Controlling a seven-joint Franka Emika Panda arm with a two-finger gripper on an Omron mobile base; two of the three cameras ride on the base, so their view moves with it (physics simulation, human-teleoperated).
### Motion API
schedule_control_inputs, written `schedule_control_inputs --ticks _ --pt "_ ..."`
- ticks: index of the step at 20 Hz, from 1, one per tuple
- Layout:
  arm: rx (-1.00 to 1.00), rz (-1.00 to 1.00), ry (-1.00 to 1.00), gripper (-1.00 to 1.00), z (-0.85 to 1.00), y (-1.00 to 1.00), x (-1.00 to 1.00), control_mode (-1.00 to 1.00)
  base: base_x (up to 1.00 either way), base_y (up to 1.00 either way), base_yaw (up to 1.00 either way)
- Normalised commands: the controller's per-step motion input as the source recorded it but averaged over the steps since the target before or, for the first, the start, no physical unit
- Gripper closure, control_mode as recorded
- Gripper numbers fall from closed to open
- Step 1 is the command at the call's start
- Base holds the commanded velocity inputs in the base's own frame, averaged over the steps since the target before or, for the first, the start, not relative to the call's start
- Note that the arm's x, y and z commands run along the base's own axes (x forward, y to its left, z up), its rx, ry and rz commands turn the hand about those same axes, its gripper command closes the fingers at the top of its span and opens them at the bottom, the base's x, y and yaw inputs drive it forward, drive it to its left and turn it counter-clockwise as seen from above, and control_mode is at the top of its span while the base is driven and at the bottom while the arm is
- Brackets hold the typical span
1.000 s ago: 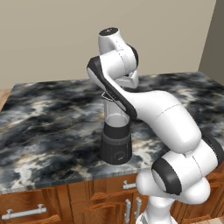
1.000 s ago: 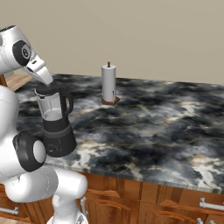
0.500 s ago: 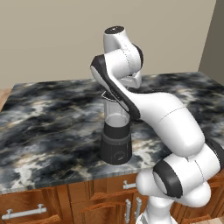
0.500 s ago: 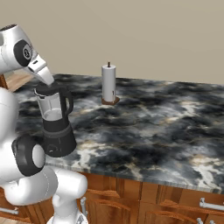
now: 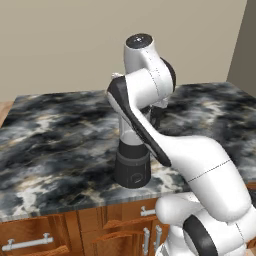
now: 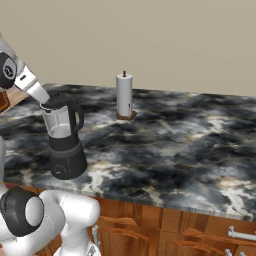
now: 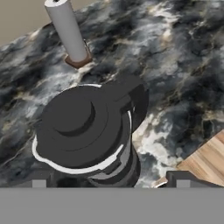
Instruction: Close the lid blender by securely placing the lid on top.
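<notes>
hand view: black lid (image 7: pixel 81 124) sits on the blender (image 7: pixel 87 144) jar.

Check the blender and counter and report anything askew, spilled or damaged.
Nothing stands out. The black lid sits level on the blender, which stands upright on the counter; no spill shows. The gripper hangs above the lid.

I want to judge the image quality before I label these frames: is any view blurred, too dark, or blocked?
Left base view: evenly lit and sharp, but the arm hides most of the blender. Right base view: clear, soft light, blender and grey cylinder both plain. Hand view: slightly soft, the lid very dark with little detail; the counter looks smeared.
</notes>
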Motion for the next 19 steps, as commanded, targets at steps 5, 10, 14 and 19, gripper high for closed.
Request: schedule_control_inputs --ticks 5,10,14,19 --pt "0.07 0.01 -0.20 -1.00 0.10 -0.25 -0.96 -1.00 0.00 0.00 0.00" --pt "0.05 0.00 -0.13 -1.00 0.00 -0.91 -0.31 -1.00 0.00 0.00 0.00" --pt "0.03 0.00 -0.13 -1.00 0.00 -1.00 -0.02 -1.00 0.00 0.00 0.00" --pt "0.00 0.00 -0.18 -1.00 0.00 -0.97 -0.06 -1.00 0.00 0.00 0.00"
